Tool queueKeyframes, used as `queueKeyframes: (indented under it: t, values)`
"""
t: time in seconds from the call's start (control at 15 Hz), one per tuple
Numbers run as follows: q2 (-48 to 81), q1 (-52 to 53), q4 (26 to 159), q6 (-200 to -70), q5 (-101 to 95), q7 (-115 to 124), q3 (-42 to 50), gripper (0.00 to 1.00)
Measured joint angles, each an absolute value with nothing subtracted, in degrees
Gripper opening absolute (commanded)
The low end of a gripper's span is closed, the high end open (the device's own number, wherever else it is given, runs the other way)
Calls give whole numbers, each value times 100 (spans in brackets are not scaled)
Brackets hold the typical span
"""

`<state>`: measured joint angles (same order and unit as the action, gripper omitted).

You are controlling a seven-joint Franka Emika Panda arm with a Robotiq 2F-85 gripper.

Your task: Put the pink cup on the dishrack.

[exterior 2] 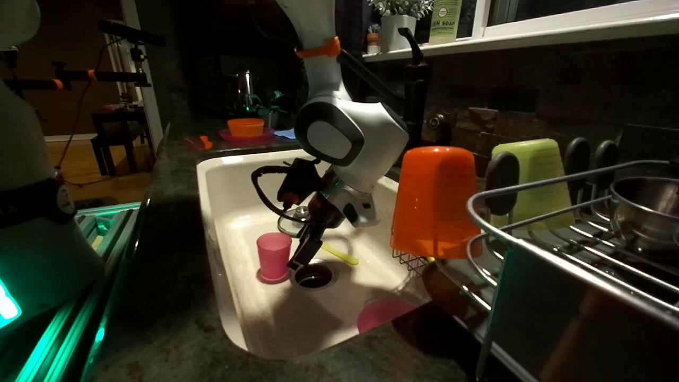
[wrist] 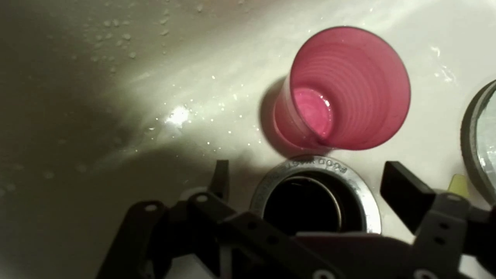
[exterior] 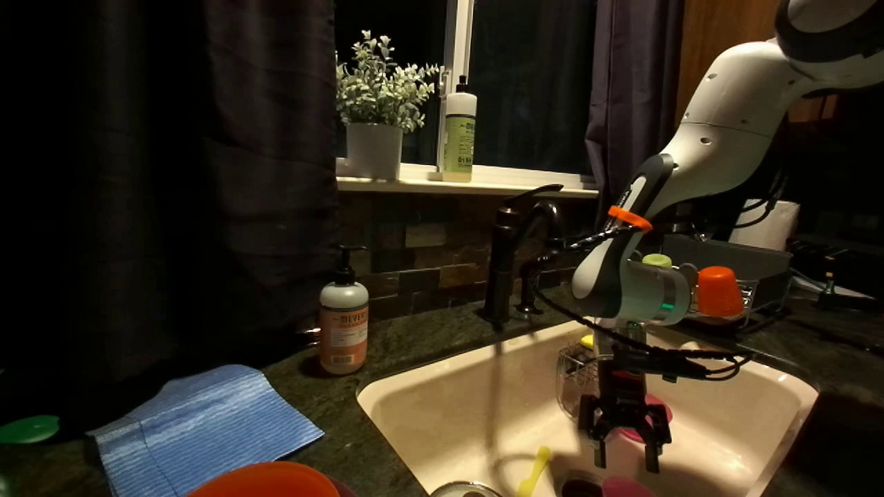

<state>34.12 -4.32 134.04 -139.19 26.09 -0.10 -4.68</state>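
Observation:
The pink cup (wrist: 348,89) stands upright in the sink, close beside the drain, its open mouth facing the wrist camera. An exterior view shows the pink cup (exterior 2: 274,254) whole; elsewhere only the top of the pink cup (exterior: 625,488) reaches the bottom edge. My gripper (wrist: 307,166) points down into the sink over the drain, jaws wide apart with nothing between them. In an exterior view my gripper (exterior 2: 301,259) is seen nearly edge-on, just beside the cup and low. On the counter beyond the sink sits the dishrack (exterior 2: 583,313), its dark wall (exterior: 770,276) partly behind the arm.
An orange cup (exterior 2: 437,201), a green cup (exterior 2: 536,183) and a steel pot (exterior 2: 647,212) occupy the rack. Inside the sink lie a yellow utensil (exterior 2: 342,254), a pink dish (exterior 2: 384,313), a glass lid (exterior 2: 286,223) and a wire basket (exterior: 577,379). A dark faucet (exterior: 501,269) rises behind.

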Motion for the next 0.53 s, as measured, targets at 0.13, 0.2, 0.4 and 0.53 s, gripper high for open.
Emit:
queueKeyframes:
  t: [0.13,0.2,0.4,0.53]
  values:
    - [3553,-451,13301,-13919,2609,-12,-486,100]
    - [3621,-452,13253,-13919,2609,-12,-491,100]
    - [3817,-468,13127,-13919,2609,-12,-532,100]
    - [3946,-503,13045,-13919,2627,-12,-586,100]
